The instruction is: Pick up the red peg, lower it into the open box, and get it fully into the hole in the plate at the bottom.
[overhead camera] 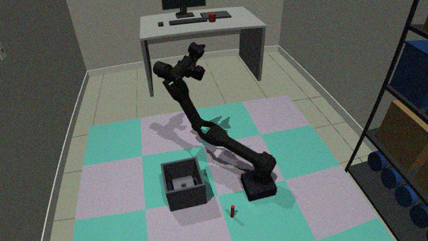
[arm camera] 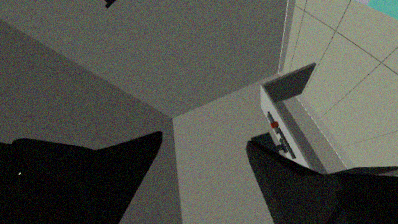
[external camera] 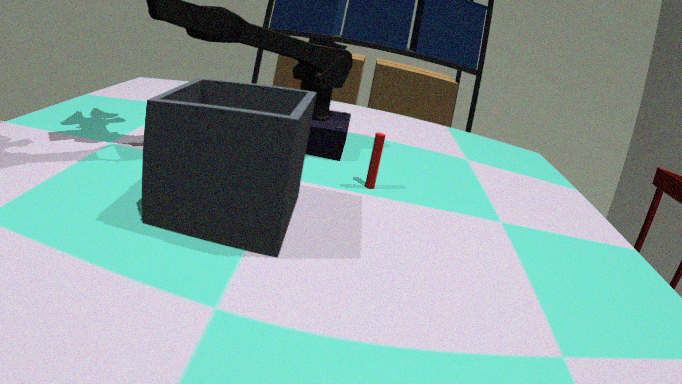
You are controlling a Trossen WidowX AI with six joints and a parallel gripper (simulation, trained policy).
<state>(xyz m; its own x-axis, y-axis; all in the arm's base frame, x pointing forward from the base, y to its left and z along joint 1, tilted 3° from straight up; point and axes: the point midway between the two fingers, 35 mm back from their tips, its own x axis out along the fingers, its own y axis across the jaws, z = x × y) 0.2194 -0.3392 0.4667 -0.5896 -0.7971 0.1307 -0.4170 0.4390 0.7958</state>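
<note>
Above the mat (overhead camera: 110, 185) (external camera: 390, 280), my claw (arm camera: 204, 140) is spread wide around nothing, ready to admit 1 red peg (overhead camera: 232, 211) (external camera: 375, 161), which stands upright beside the open box (overhead camera: 188, 199) (external camera: 222, 170), graspable from above.

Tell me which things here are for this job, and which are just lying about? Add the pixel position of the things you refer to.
For the job:
- red peg (overhead camera: 232, 211) (external camera: 375, 161)
- open box (overhead camera: 188, 201) (external camera: 220, 165)
- plate with a hole (overhead camera: 190, 181)
- gripper (arm camera: 204, 140)

Just about:
- desk (overhead camera: 157, 30) (arm camera: 295, 80)
- red mug (overhead camera: 212, 17) (arm camera: 274, 124)
- keyboard (overhead camera: 187, 21)
- blue cylinders on the shelf
</note>
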